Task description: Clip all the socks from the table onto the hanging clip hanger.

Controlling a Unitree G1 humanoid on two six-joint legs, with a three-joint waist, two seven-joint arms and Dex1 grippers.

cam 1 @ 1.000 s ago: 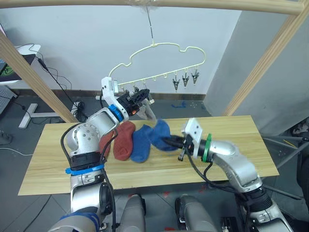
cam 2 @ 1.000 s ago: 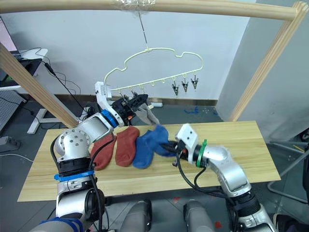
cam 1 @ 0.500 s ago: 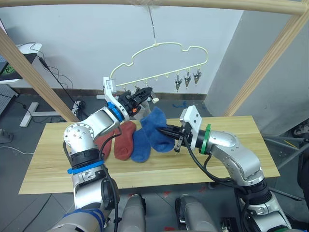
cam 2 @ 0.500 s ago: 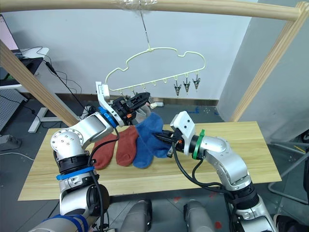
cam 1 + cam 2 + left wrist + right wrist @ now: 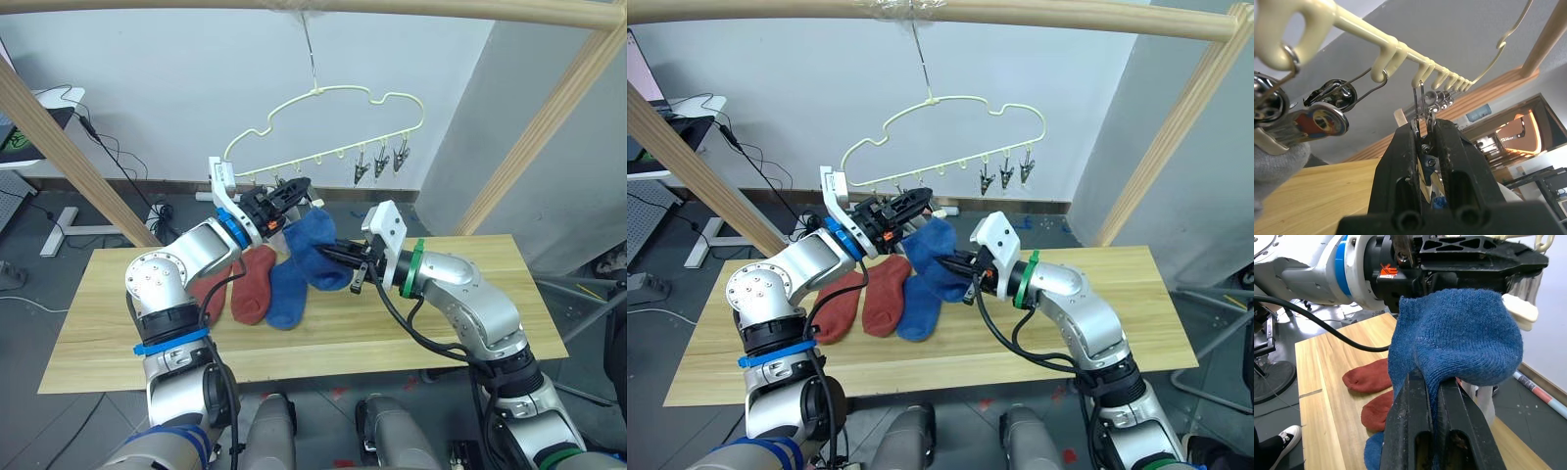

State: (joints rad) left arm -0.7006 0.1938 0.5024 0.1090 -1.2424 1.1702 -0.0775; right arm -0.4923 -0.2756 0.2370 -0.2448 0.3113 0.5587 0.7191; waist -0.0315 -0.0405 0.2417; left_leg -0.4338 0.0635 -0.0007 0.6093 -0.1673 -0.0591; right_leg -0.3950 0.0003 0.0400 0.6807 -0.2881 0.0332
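While the left tool (image 5: 1422, 147) stays clenched on a grey clip (image 5: 1420, 105) of the clip hanger (image 5: 323, 94), squeezing it for loading, the right tool (image 5: 345, 260), at its 3 o'clock, grips a blue sock (image 5: 315, 243) raised above the desk (image 5: 470, 323).

A round wooden pole frame (image 5: 549, 127) stood over the scene. Behind its left diagonal pole, black cables (image 5: 108, 152) ran down the white wall (image 5: 167, 88) (toward a power strip (image 5: 157, 217) on the floor).
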